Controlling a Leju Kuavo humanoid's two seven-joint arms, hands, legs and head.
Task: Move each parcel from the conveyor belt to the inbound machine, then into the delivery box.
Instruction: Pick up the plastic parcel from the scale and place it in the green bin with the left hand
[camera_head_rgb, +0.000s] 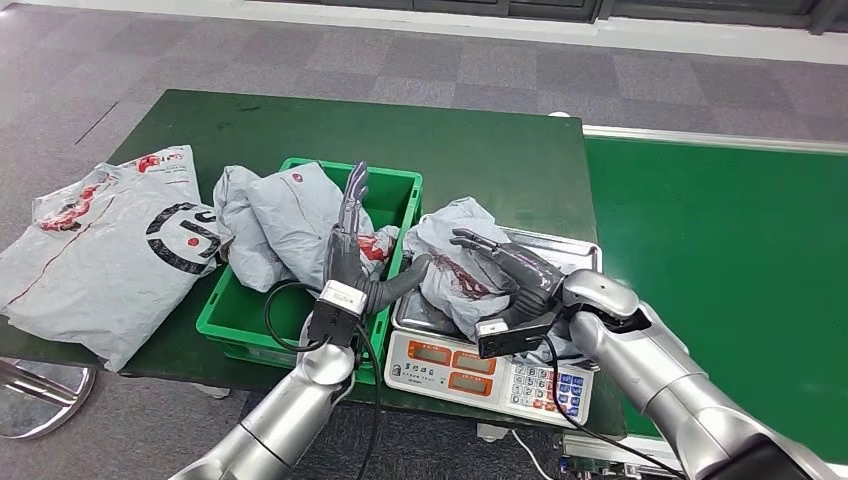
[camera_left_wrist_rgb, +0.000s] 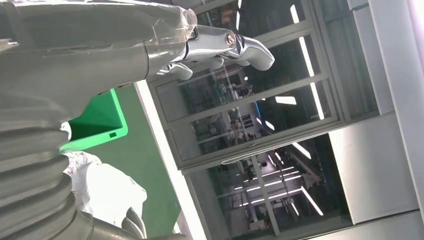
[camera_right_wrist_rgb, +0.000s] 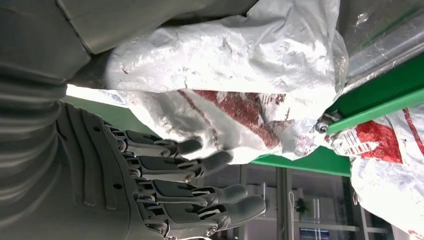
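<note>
Green crate (camera_head_rgb: 232, 318) sat on the dark green bench (camera_head_rgb: 480, 160), just left of the weighing scale (camera_head_rgb: 490, 370). Inside the crate: one grey parcel with red print (camera_head_rgb: 290, 215), crumpled, its top bulging above the rim and its left side spilling over the crate's left wall. The scale's steel tray (camera_head_rgb: 565, 248) carried a second grey parcel (camera_head_rgb: 450, 265), streaked red, which leaned toward the crate.

Left robot hand (camera_head_rgb: 352, 235) was raised over the crate's right wall, fingers straight and pointing up, thumb out toward the tray parcel; released, nothing held. Right robot hand (camera_head_rgb: 505, 265) lay against the right side of the tray parcel, fingers extended and spread, not wrapped round it. The right wrist view showed those fingers (camera_right_wrist_rgb: 200, 165) stretched alongside the parcel (camera_right_wrist_rgb: 240, 80); released.

A large flat grey parcel with a black ring logo (camera_head_rgb: 105, 255) lay on the bench left of the crate, overhanging the left edge. Green conveyor belt (camera_head_rgb: 720, 270) lay to the right.
</note>
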